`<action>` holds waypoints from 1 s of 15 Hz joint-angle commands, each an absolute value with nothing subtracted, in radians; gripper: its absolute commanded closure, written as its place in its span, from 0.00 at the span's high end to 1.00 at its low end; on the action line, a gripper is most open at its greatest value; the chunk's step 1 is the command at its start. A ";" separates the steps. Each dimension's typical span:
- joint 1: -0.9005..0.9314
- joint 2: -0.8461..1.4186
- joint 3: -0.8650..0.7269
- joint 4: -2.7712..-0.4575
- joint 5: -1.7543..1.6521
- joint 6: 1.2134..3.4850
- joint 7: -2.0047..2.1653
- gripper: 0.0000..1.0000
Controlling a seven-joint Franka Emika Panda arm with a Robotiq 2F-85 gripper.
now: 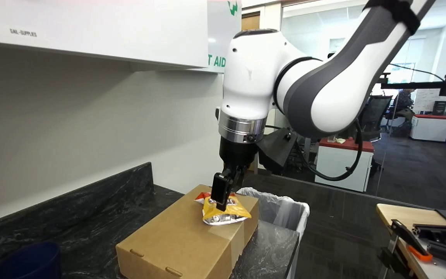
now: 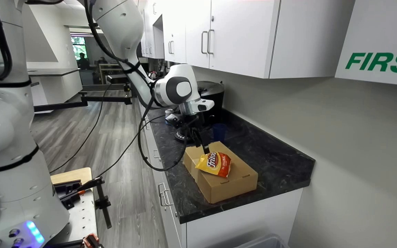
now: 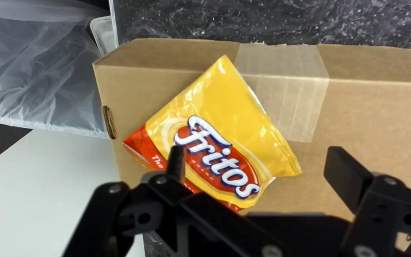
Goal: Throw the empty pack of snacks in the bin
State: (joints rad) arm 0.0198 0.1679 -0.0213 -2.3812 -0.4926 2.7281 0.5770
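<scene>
The yellow and red snack pack (image 1: 242, 211) lies on top of the brown cardboard box (image 1: 176, 236), near one end. It also shows in an exterior view (image 2: 212, 164) and in the wrist view (image 3: 223, 114). My gripper (image 1: 222, 193) points down just over the pack; it shows too in an exterior view (image 2: 200, 139). In the wrist view my gripper (image 3: 259, 166) is open with nothing held. Its left finger covers part of the pack, and its right finger is over bare cardboard. The bin (image 1: 305, 213) with its translucent liner stands beyond the box, also upper left in the wrist view (image 3: 45, 75).
The box stands on a dark countertop (image 2: 277, 172) against a wall. A blue cup (image 1: 29, 261) and a black appliance (image 2: 212, 93) stand on it. White cabinets (image 1: 99, 35) hang above. A clear container's rim (image 2: 271, 240) shows below the counter end.
</scene>
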 commanded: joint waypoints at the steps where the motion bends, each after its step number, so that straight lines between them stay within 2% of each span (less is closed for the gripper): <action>1: 0.058 0.210 -0.086 -2.382 -0.532 2.806 0.596 1.00; 7: 0.038 0.267 -0.106 -2.400 -0.605 2.922 0.607 1.00; 8: 0.041 0.275 -0.112 -2.397 -0.614 2.934 0.609 0.83; 9: 0.041 0.283 -0.117 -2.397 -0.620 2.947 0.608 0.73; 15: 0.054 0.296 -0.143 -2.394 -0.647 2.957 0.618 0.34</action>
